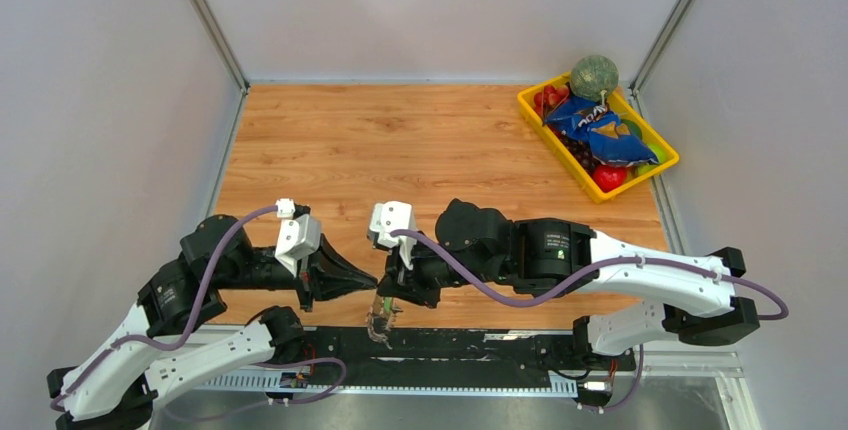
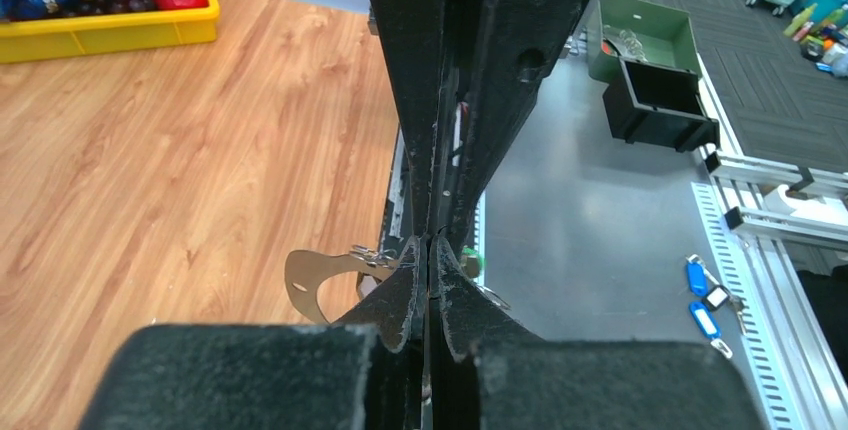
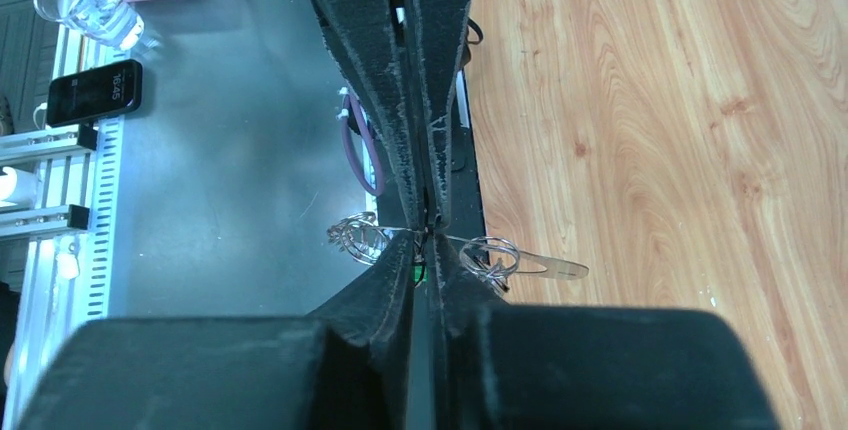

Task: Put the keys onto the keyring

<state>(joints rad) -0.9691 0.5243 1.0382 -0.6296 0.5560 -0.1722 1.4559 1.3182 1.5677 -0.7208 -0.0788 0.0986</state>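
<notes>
The keys hang at the lower middle of the top view, off the near edge of the counter, a green tag among them. The left tool and right tool meet there, each pinched together on the bunch. I cannot tell the keyring apart from the small rings at the fingertips.

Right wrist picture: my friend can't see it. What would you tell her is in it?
The right gripper and the left gripper meet tip to tip, both pinching the keys, a small silver bunch. Wooden table shows on the right; a grey surface with a phone and a clear cup on the left.
</notes>
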